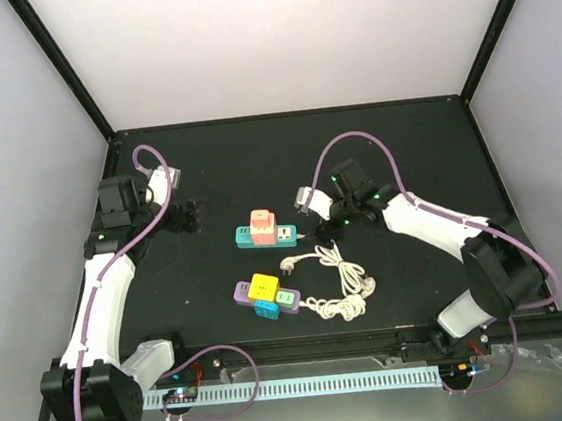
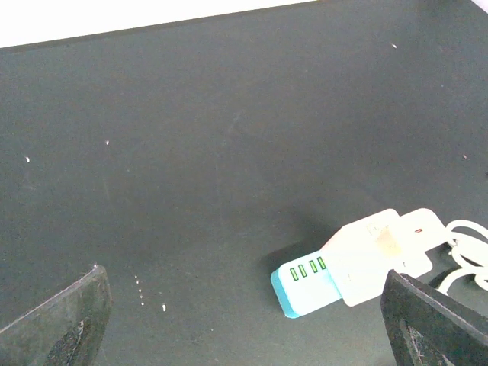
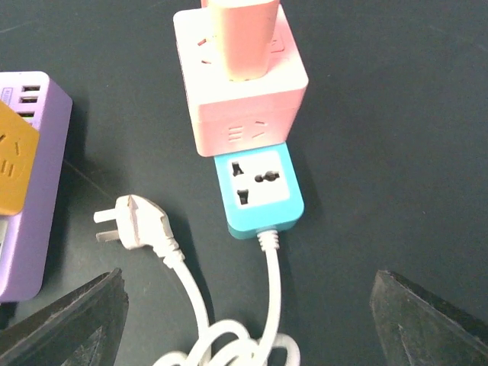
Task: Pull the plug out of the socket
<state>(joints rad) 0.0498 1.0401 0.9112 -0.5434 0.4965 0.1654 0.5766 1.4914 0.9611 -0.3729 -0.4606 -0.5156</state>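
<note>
A teal socket strip (image 1: 267,236) lies mid-table with a pink cube adapter (image 1: 262,227) plugged into it. A smaller pink plug (image 3: 240,38) stands in the top of the cube (image 3: 244,95). My right gripper (image 1: 328,222) is open just right of the strip's cord end; in the right wrist view its gap (image 3: 248,324) holds only white cords below the teal strip (image 3: 259,191). My left gripper (image 1: 189,218) is open some way left of the strip. In the left wrist view the strip's end (image 2: 305,286) lies ahead of the right finger (image 2: 435,320).
A purple strip (image 1: 265,295) with a yellow cube (image 1: 263,285) and a blue cube (image 1: 265,308) lies nearer the arms. A loose white plug (image 3: 137,225) and coiled white cords (image 1: 339,287) lie right of it. Black frame rails border the table.
</note>
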